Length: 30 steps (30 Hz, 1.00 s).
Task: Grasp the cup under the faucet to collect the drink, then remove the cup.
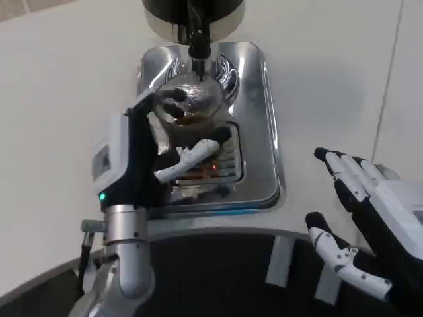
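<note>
A clear cup (pixel 190 100) with a little dark drink in its bottom is held above the shiny metal drip tray (pixel 258 119), right under the black faucet (pixel 197 36) of the dispenser. My left hand (pixel 142 155) is wrapped around the cup's near side, fingers (pixel 192 155) curled across the front of it. My right hand (pixel 360 218) hovers over the table to the right of the tray, fingers spread, holding nothing.
The dispenser's dark round body (pixel 193 10) sits at the top edge behind the tray. A slotted grate (pixel 225 165) with a reddish reflection covers the tray's front. White table (pixel 59 99) lies on both sides; a dark curved edge (pixel 231 264) runs along the bottom.
</note>
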Each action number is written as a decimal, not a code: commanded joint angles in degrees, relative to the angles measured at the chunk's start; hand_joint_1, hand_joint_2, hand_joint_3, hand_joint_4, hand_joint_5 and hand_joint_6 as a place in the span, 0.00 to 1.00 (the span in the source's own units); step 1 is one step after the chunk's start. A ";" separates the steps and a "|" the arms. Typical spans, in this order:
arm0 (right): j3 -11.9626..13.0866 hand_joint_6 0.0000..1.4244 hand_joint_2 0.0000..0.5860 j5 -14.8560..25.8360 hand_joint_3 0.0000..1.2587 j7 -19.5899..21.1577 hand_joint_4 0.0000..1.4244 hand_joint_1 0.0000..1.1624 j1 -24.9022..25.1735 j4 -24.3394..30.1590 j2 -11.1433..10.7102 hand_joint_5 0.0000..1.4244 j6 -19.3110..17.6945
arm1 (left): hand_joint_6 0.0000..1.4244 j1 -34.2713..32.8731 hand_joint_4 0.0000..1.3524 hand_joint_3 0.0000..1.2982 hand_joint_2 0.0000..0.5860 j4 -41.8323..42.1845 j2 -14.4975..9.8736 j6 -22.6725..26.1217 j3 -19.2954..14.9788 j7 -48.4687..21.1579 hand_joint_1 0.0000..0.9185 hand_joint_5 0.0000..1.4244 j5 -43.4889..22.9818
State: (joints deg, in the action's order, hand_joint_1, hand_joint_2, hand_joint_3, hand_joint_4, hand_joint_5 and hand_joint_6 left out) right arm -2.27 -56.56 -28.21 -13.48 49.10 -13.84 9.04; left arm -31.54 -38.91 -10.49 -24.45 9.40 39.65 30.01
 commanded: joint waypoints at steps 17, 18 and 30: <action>2.27 0.00 0.96 4.51 0.00 4.32 0.00 0.08 -0.80 -0.92 -3.63 0.00 -4.51 | 1.00 19.39 0.86 0.88 0.11 27.61 -5.17 -1.87 -6.19 -8.81 0.76 0.96 -1.81; 2.54 0.00 0.96 4.80 0.00 4.57 0.00 0.08 -1.09 -0.81 -3.90 0.00 -5.06 | 1.00 20.23 0.86 0.88 0.11 28.90 -5.19 -1.90 -6.42 -9.48 0.76 0.96 -1.79; 5.05 0.00 1.00 6.27 0.00 11.37 0.00 0.08 -9.45 -0.31 -7.33 0.00 -15.72 | 1.00 29.38 0.86 0.88 0.09 41.56 -5.67 -4.72 -7.51 -15.69 0.77 0.96 -1.53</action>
State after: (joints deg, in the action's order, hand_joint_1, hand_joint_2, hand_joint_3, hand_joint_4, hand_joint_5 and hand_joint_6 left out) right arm 2.10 -50.79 -18.69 -21.09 48.85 -20.78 -4.51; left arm -3.49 -0.37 -15.36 -26.05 2.65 24.67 28.99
